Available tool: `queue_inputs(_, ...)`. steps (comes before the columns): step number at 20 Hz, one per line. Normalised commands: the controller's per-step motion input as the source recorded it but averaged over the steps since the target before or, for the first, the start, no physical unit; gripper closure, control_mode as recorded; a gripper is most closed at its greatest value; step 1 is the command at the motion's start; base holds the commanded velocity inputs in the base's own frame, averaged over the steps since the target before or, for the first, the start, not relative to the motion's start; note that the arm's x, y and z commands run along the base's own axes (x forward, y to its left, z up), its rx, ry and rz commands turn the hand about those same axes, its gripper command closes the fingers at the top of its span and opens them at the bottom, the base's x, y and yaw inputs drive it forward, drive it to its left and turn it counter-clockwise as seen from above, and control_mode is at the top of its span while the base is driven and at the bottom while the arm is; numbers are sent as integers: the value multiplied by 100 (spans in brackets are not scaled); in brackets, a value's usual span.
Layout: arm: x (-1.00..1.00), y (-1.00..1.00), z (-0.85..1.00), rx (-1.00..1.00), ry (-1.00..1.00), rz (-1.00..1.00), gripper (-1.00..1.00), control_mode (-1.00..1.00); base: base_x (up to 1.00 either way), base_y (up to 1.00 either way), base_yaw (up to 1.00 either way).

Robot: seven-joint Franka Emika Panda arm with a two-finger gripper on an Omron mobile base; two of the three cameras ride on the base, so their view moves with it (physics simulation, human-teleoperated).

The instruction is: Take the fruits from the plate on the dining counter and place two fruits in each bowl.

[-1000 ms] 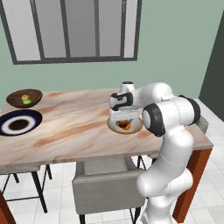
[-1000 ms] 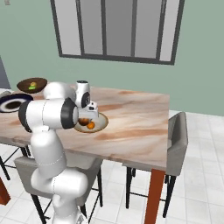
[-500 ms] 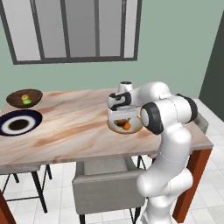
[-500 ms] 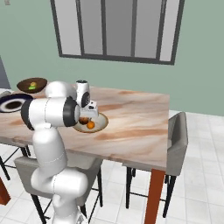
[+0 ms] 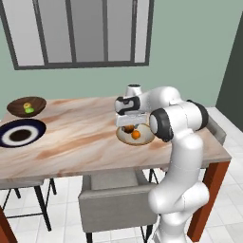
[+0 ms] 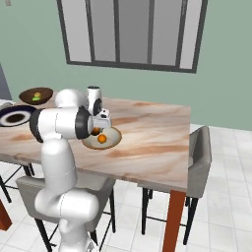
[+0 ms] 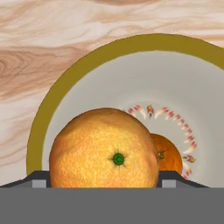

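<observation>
While held over the cream bowl (image 7: pixel 39 118), a firm, smooth, light orange (image 7: pixel 103 148) is clamped across its widest girth by the hand (image 5: pixel 128 127), easily rolled if dropped.

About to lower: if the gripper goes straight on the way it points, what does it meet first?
Likely the cream bowl: the held orange would touch its floor beside the second orange; depth unclear.

Two rear base views, left and right, sharing the dining counter (image 5: pixel 85 137); close hand view downward.
</observation>
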Motion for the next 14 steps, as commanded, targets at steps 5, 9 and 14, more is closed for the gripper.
queue_inputs(5,-34,0,0,0,0,0,100,-100,0,0,0)
queue_inputs(9,-13,0,0,0,0,0,100,-100,0,0,0)
queue_inputs(14,-1,0,0,0,0,0,-100,-100,0,0,0)
